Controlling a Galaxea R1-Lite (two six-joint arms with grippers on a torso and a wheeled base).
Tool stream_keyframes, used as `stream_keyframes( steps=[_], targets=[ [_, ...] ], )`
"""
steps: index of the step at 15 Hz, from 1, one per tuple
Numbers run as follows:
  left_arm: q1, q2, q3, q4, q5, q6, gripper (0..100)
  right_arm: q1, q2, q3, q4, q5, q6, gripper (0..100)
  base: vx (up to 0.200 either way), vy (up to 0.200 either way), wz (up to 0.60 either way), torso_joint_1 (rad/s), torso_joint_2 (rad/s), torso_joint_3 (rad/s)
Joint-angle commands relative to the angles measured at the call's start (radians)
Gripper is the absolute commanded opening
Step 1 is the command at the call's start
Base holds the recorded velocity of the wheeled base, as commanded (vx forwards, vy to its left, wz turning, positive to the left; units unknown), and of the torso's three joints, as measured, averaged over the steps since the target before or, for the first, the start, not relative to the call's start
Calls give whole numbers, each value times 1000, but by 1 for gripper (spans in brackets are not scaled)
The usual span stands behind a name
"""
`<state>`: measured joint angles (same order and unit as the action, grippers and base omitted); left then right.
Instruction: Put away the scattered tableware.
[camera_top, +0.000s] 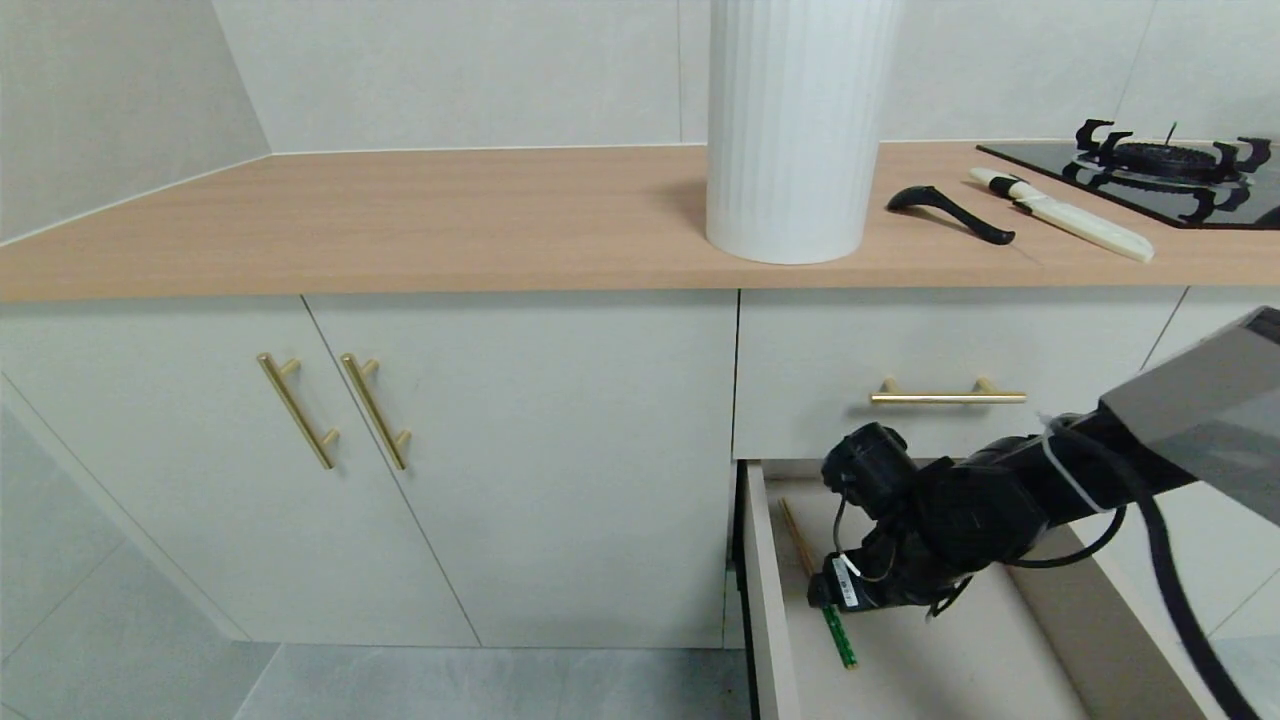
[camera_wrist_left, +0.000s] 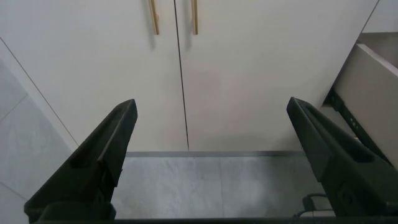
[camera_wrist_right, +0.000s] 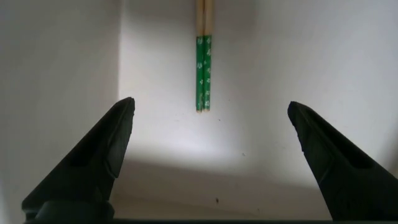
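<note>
The right gripper (camera_top: 838, 592) hung low inside the open drawer (camera_top: 765, 585). Its arm came in from the right side and bent down over the drawer. The gripper pointed at the drawer floor.

A pair of chopsticks (camera_wrist_right: 204, 68) lay flat on the drawer floor, side by side and touching. One end of them was plain wood and the other end was green with small light marks. They lay close to the drawer's left wall, with the green end toward the front.

The two fingers (camera_wrist_right: 112, 149) of the right gripper were spread wide apart. They held nothing. The green tips of the chopsticks lay between them, but the fingers did not touch them.

The left gripper (camera_wrist_left: 211, 118) was wide open too and held nothing. It hung in front of the white cupboard doors (camera_wrist_left: 249, 74), above the grey floor (camera_wrist_left: 211, 180).

Up on the wooden counter (camera_top: 400, 220) stood a tall white jar (camera_top: 790, 130). Near it lay a black spoon (camera_top: 950, 212) and a white knife (camera_top: 1065, 215), just beside the stove (camera_top: 1170, 165).
</note>
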<state>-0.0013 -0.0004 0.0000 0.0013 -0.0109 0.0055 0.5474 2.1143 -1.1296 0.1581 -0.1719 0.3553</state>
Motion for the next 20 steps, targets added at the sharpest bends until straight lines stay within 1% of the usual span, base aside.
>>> stream_keyframes(
  steps=[1, 5, 7, 8, 12, 15, 20],
  targets=[
    [0, 0, 0, 0, 0, 1, 100, -54, -181, 25, -5, -3, -6, 100, 0, 0, 0, 0, 0, 0],
    [0, 0, 0, 0, 0, -1, 100, -133, -402, 27, -6, -14, -45, 100, 0, 0, 0, 0, 0, 0],
    [0, 0, 0, 0, 0, 1, 100, -172, -461, 25, -9, -69, -67, 100, 0, 0, 0, 0, 0, 0],
    [0, 0, 0, 0, 0, 1, 100, -182, -481, 22, -9, -77, -70, 100, 0, 0, 0, 0, 0, 0],
    [0, 0, 0, 0, 0, -1, 100, -187, -510, 27, -52, -80, -81, 100, 0, 0, 0, 0, 0, 0],
    [0, 0, 0, 0, 0, 1, 100, -201, -510, 27, -55, -80, -82, 100, 0, 0, 0, 6, -22, -6],
    [0, 0, 0, 0, 0, -1, 100, -199, -530, 30, -55, -80, -84, 100, 0, 0, 0, 95, -309, -255]
  ],
)
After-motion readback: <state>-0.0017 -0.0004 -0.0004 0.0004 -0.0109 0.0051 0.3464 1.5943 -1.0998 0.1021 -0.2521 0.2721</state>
